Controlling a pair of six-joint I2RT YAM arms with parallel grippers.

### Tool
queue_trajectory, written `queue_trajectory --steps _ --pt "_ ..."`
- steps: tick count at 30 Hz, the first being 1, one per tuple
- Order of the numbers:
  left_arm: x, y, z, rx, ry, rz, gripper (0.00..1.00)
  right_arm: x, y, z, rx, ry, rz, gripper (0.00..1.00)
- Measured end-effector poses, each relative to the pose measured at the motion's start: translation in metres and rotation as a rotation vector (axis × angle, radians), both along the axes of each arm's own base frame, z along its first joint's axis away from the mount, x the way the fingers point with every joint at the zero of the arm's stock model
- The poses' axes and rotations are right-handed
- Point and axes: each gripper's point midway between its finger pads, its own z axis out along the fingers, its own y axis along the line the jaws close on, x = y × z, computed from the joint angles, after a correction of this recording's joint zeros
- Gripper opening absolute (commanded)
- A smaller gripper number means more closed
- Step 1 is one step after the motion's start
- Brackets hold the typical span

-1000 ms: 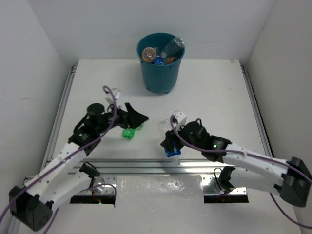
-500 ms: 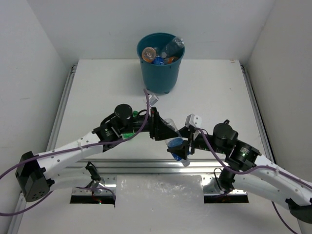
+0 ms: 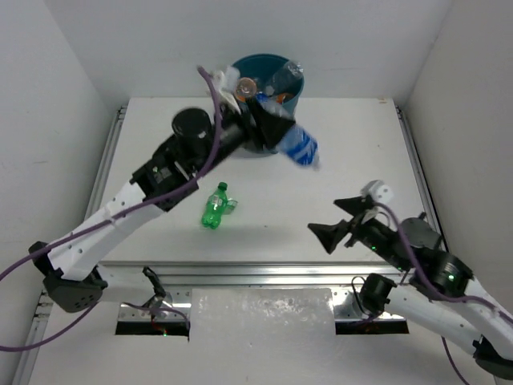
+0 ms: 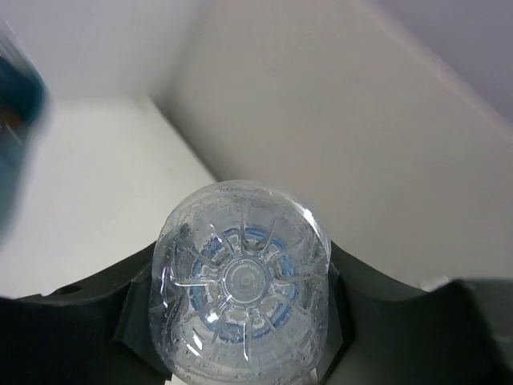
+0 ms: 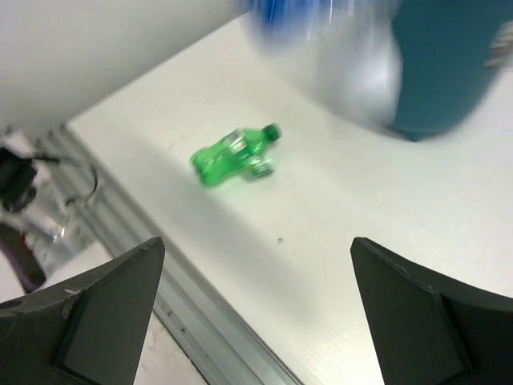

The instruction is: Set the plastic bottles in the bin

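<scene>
My left gripper point(image 3: 271, 128) is shut on a clear plastic bottle with a blue label point(image 3: 299, 147). It holds the bottle in the air just in front of the teal bin point(image 3: 295, 95), blurred by motion. The left wrist view shows the bottle's ribbed base point(image 4: 240, 281) pinched between the two dark fingers point(image 4: 132, 309), and the bin point(image 4: 16, 104) is a blur at the left edge. Several bottles point(image 3: 245, 86) lie inside the bin. A green bottle point(image 3: 215, 206) lies on its side on the table and also shows in the right wrist view point(image 5: 232, 152). My right gripper point(image 3: 337, 233) hangs open and empty at the near right.
The white table point(image 3: 353, 160) is walled on three sides. An aluminium rail point(image 3: 264, 273) runs along its near edge, with cables and the arm bases below it. In the right wrist view the bin point(image 5: 449, 64) stands at the top right, behind the blurred bottle point(image 5: 321, 32).
The blue-labelled bottle passed from my right gripper to my left, which swung it up from the table's near middle to the bin. My right gripper opened and drew back to the right.
</scene>
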Motion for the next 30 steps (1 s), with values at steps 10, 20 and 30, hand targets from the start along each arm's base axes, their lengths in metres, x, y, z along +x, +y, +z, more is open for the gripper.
queue_trajectory --steps 10,20,30 --pt "0.17 0.071 0.15 0.024 -0.399 0.727 0.08 -0.018 -0.073 0.04 0.115 0.026 -0.202 0.99" --pt "0.313 0.038 -0.019 0.473 -0.351 0.838 0.83 -0.031 -0.079 0.034 0.11 0.074 -0.179 0.99" --pt "0.304 0.048 0.015 0.423 -0.405 0.877 1.0 -0.029 -0.062 0.011 0.041 0.13 -0.137 0.99"
